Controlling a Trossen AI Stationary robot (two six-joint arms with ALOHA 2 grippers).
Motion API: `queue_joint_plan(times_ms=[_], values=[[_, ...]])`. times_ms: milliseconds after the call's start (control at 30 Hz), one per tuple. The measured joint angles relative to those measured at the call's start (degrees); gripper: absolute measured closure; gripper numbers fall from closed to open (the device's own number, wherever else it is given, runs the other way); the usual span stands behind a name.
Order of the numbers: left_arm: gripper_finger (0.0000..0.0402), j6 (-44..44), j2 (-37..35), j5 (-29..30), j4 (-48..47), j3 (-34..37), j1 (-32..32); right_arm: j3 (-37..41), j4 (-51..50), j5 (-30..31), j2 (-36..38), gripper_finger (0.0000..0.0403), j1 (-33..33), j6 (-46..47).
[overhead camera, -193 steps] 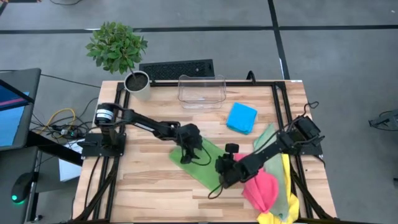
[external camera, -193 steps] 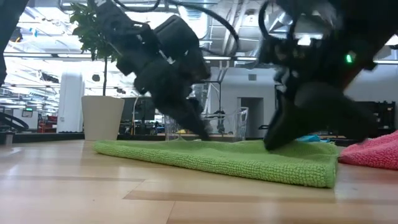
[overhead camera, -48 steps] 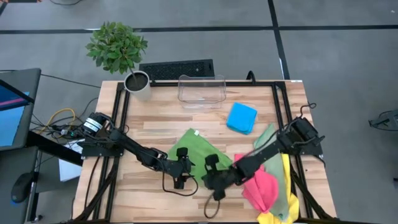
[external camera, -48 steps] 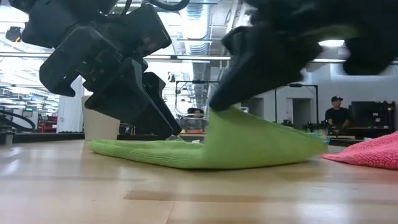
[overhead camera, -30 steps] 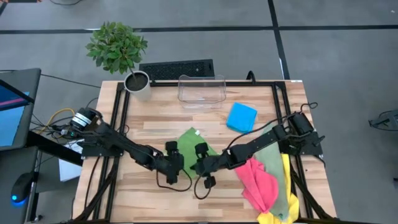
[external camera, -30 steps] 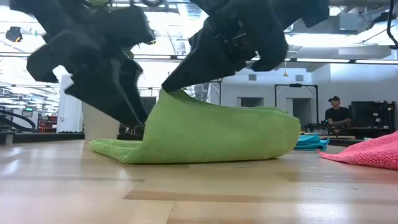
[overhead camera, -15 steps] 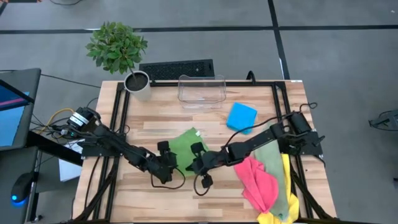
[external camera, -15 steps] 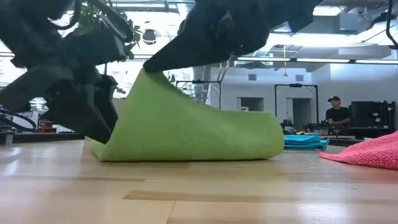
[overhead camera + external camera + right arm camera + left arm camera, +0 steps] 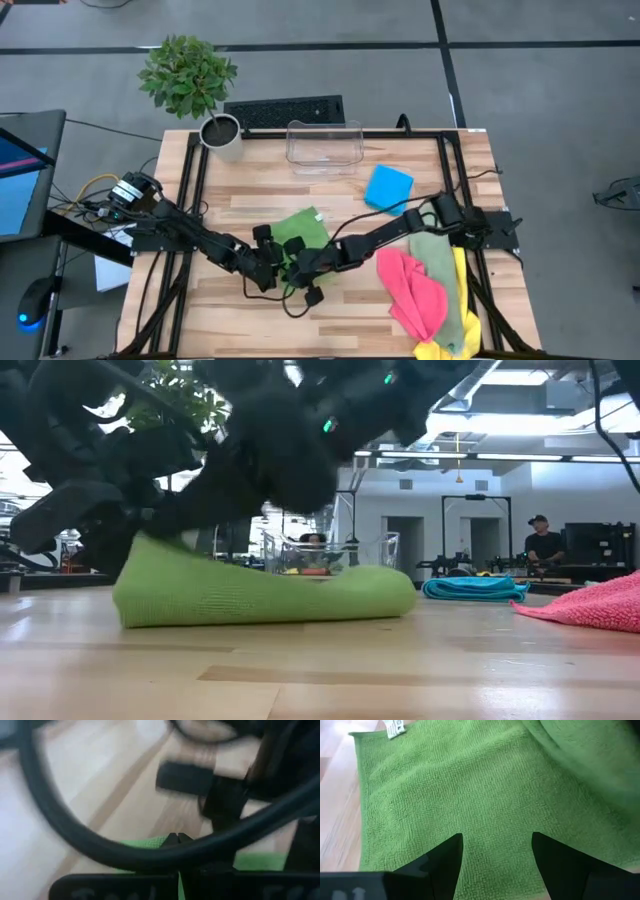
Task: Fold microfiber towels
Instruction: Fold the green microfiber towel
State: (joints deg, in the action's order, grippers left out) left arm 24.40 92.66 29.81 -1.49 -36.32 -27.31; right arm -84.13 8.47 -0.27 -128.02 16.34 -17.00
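Observation:
The bright green microfiber towel is being folded over on itself mid-table, a rounded fold at its right end. My right gripper reaches in from the right and is shut on the towel near its left end. My left gripper stands open at the towel's left near side, its two fingers apart over the green cloth. A blue towel lies farther right. Pink, pale sage and yellow towels are heaped at the near right. My left gripper has its open fingers low over the green towel's lower layer; I cannot tell whether they touch it. My right gripper pinches an edge of the green towel between its shut fingertips, coming slantwise down from the table's right. The carried-over layer is still held up at its left end above the layer beneath.
A clear plastic bin stands at the far middle, a potted plant at the far left corner. A black cable loops close in front of the right wrist camera. Bare wood lies along the near left.
My right gripper has moved toward the table's left edge and down, carrying the green towel's held edge across. The raised layer is still being carried over the lower one, its held end still up off it. My left gripper has shifted slightly left and down and stayed open.

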Motion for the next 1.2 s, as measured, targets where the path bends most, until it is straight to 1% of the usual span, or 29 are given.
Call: queue_joint_plan(times_ms=[100, 233, 367, 433, 567, 733, 767, 867, 933, 1033, 1200], values=[[0.0171, -0.31, -0.24, -0.22, -0.84, 0.0, 0.0, -1.87, -0.56, 0.0, -1.92, 0.038, -0.5, -0.01], [0.0171, 0.15, -3.07, -0.19, -7.85, -1.73, -0.4, -2.4, -1.59, 0.01, -2.85, 0.0381, -1.24, -0.05], [0.0171, 0.95, -6.17, 3.53, -15.46, -3.1, -1.02, -2.52, -1.2, -0.02, -3.2, 0.0378, -2.3, -0.1], [0.0171, 0.8, -7.02, 5.17, -16.51, -3.05, -1.05, -2.54, 0.02, -0.02, -3.22, 0.0379, -2.72, -0.16], [0.0171, 1.74, -7.21, 5.43, -17.3, -1.82, -1.05, -2.55, 1.45, -1.16, -3.29, 0.0381, -3.47, -1.34], [0.0171, 2.83, -7.8, 6.27, -17.36, -1.8, -1.57, -2.55, 2.26, -1.18, -3.31, 0.0377, -4.05, -2.96], [0.0171, 3.05, -7.8, 6.19, -18.06, -1.86, -1.57, -2.55, 2.32, -1.06, -3.17, 0.0377, -4.21, -2.96], [0.0171, 5.93, -7.52, 5.74, -24.06, -1.78, -1.57, -2.9, 3.18, -0.72, -2.62, 0.0379, -4.58, -3.34], [0.0171, 7.7, -7.23, 6.49, -26.22, -1.77, -1.55, -4.04, 3.08, -0.71, -2.59, 0.0381, -4.62, -4.1], [0.0171, 7.43, -7.17, 6.9, -26.96, -1.77, -1.55, -5.57, 2.67, -0.79, -2.59, 0.0381, -4.59, -4.51], [0.0171, 5.68, -7.18, 7.19, -26.15, -1.1, -1.53, -5.74, 2.19, -0.85, -2.59, 0.0376, -4.84, -4.51]])
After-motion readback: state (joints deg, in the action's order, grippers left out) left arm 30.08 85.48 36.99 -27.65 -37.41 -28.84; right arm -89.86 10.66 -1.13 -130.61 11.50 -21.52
